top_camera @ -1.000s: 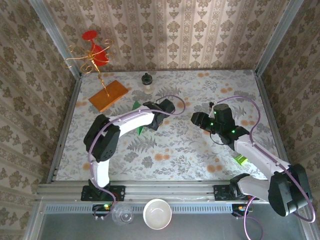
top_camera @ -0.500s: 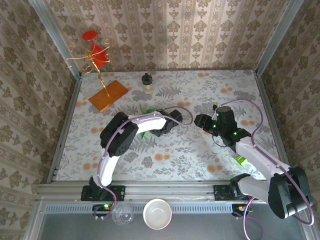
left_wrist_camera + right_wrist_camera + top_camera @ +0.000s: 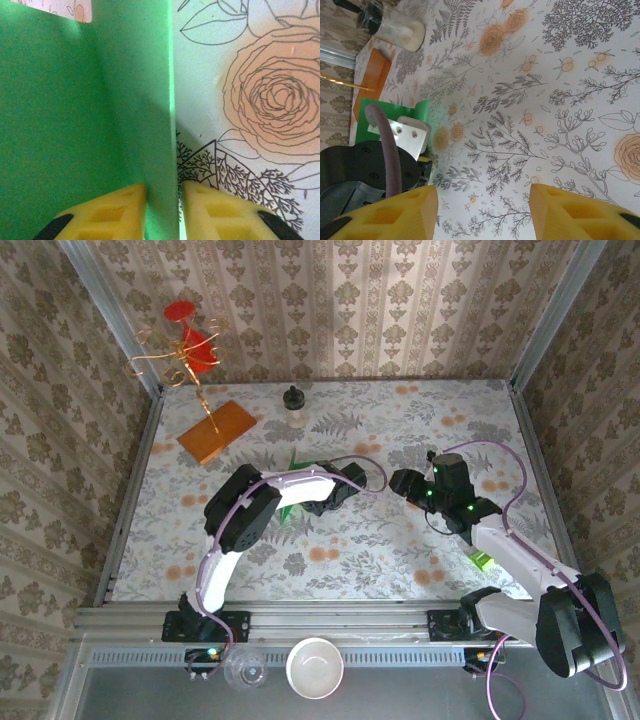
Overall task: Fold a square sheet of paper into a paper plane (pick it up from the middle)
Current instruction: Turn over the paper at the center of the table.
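On the floral table (image 3: 400, 410), counted: one green sheet (image 3: 296, 462), creased, lying left of centre and partly under the left arm. Left gripper (image 3: 163, 192) down on it, two yellow fingers (image 3: 117, 212) set narrowly either side of an upright fold; clamped or slack, cannot tell. Right gripper (image 3: 482, 190) near the middle of the table, pointed toward the left one, its two fingers well apart around nothing. Behind the sheet: one orange-brown board (image 3: 217, 431), one small bottle (image 3: 293, 405), one red-and-gold wire stand (image 3: 180, 345). Beside the right arm: one small lime piece (image 3: 482, 560). Below the near rail: one white bowl (image 3: 315, 667), one clear glass (image 3: 245, 668).
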Controlling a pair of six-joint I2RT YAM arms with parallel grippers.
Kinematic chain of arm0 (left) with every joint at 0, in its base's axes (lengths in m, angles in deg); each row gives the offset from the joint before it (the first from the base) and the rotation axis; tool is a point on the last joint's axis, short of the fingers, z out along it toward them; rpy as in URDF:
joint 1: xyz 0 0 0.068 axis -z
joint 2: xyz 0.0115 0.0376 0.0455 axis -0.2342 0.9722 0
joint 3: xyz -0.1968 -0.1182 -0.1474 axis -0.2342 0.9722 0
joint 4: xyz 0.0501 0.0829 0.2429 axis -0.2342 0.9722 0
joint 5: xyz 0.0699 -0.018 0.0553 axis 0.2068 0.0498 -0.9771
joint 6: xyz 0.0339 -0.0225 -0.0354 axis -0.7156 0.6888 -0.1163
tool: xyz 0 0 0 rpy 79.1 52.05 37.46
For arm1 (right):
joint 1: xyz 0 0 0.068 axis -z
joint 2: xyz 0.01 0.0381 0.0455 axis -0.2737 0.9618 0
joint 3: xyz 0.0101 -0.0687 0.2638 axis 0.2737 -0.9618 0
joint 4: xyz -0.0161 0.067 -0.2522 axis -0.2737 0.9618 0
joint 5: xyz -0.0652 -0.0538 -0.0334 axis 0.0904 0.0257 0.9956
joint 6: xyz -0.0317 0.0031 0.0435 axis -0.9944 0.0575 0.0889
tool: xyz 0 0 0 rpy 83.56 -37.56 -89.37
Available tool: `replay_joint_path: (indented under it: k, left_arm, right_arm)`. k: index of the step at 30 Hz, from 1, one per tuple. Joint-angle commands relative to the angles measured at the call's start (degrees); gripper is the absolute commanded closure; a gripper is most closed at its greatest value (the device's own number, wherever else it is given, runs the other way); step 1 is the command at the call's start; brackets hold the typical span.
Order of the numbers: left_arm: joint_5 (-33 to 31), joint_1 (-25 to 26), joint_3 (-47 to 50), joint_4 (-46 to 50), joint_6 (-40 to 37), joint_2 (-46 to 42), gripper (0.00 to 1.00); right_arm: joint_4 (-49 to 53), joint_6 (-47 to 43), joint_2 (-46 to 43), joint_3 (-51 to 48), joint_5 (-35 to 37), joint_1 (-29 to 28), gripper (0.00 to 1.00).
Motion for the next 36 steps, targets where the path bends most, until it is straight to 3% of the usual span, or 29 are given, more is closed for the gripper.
replay_joint_path:
  k: [1,14,25,36]
  left_arm:
    - [7.72,0.56,-0.15,-1.82,2.88,-0.60,0.71]
    - [20.57,0.11,0.64,-3.76,7.72,-8.03,0.59]
    - [43.28,1.26,11.18,-13.39,13.45,-22.65,0.48]
    - [57.96,-10.40,25.06,-27.35,19.10,-33.22,0.42]
  right_arm:
    - [-0.15,0.93,-0.31,-0.59,1.39,0.32,0.46]
    - [2.83,1.51,-2.83,-0.97,6.30,0.70,0.41]
    - [5.15,2.16,-1.45,0.44,5.52,0.68,0.35]
    - [2.80,3.64,2.58,0.97,2.82,0.55,0.34]
